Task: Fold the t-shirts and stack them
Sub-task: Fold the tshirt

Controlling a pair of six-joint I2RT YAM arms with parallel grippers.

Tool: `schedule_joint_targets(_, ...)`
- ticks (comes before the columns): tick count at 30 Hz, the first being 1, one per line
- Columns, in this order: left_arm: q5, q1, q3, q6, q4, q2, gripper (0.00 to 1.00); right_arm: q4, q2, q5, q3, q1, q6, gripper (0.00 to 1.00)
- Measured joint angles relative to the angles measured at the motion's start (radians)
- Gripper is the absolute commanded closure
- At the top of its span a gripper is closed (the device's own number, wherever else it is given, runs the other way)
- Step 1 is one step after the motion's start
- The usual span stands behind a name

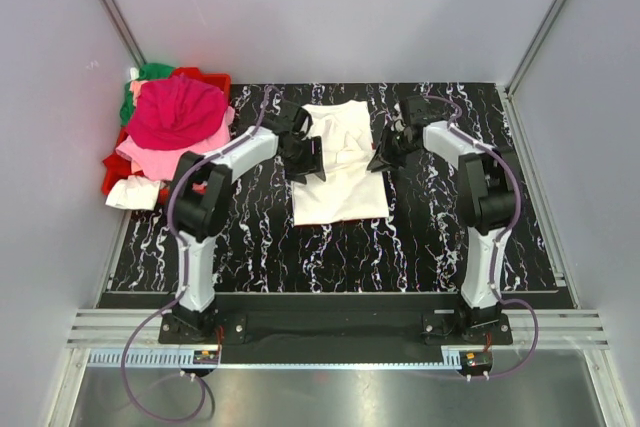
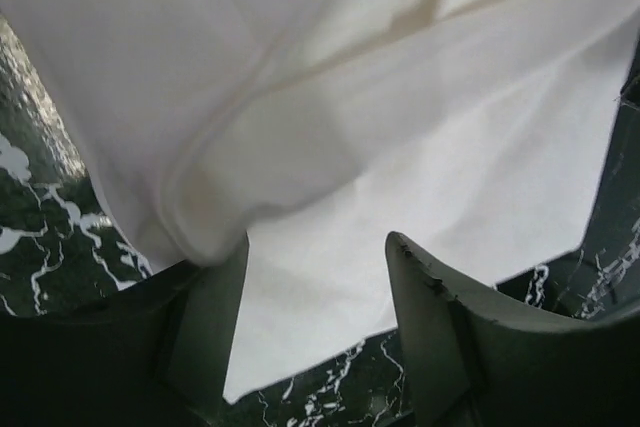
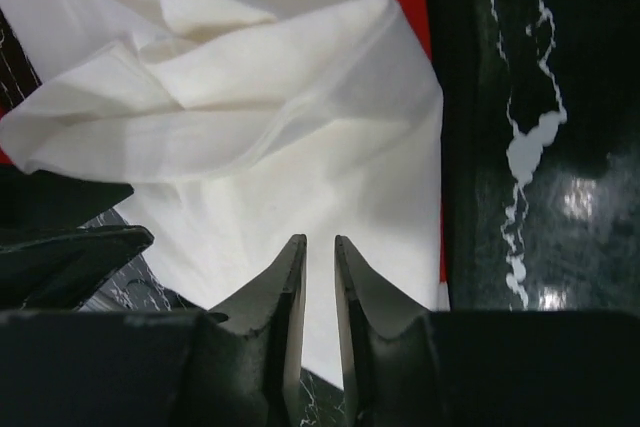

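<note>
White t-shirt (image 1: 340, 172): rumpled on the table (image 1: 250, 237) between both grippers, within reach from either side for folding.
Left gripper (image 2: 318, 242): jaws apart over a raised fold at the shirt's left edge, likely lining up a pinch.
Right gripper (image 3: 320, 239): jaws nearly together at the right edge; hold on cloth impossible to tell.
Other t-shirts (image 1: 175, 112): heaped over the red bin (image 1: 212, 77) in the far left corner, not yet folded.

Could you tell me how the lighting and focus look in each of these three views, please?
Top external: even, soft light, the white t-shirt nearly washed out, all sharp. Left wrist: shirt folds show gentle shadows; the left fingers are dark and slightly soft. Right wrist: a glare patch on the glossy table; the right fingers lie in shadow.
</note>
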Motion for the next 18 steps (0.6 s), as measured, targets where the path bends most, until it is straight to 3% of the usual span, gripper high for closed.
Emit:
schedule_joint_targets(5, -0.018, 0.011, 0.131, 0.0, -0.016, 0.124, 0.38, -0.026, 0.168, -0.01, 0.177, 0.0, -0.006, 0.76)
schedule_joint_targets(11, -0.018, 0.079, 0.401, -0.001, -0.043, 0.251, 0.37, -0.091, 0.391, -0.018, 0.523, 0.0, -0.018, 0.72)
schedule_joint_targets(12, -0.018, 0.103, 0.438, -0.004, -0.051, 0.269, 0.37, -0.11, 0.431, -0.02, 0.591, 0.0, -0.019, 0.68)
schedule_joint_targets(13, -0.015, 0.128, 0.469, -0.005, -0.061, 0.285, 0.37, -0.125, 0.467, -0.021, 0.652, 0.0, -0.021, 0.58)
schedule_joint_targets(16, -0.017, 0.196, 0.513, -0.005, -0.085, 0.312, 0.34, -0.164, 0.514, -0.022, 0.734, 0.0, -0.037, 0.4)
schedule_joint_targets(17, -0.023, 0.22, 0.496, -0.002, -0.088, 0.307, 0.24, -0.168, 0.507, -0.023, 0.724, 0.0, -0.044, 0.25)
schedule_joint_targets(18, -0.027, 0.238, 0.459, 0.004, -0.084, 0.291, 0.16, -0.164, 0.486, -0.023, 0.693, -0.002, -0.047, 0.21)
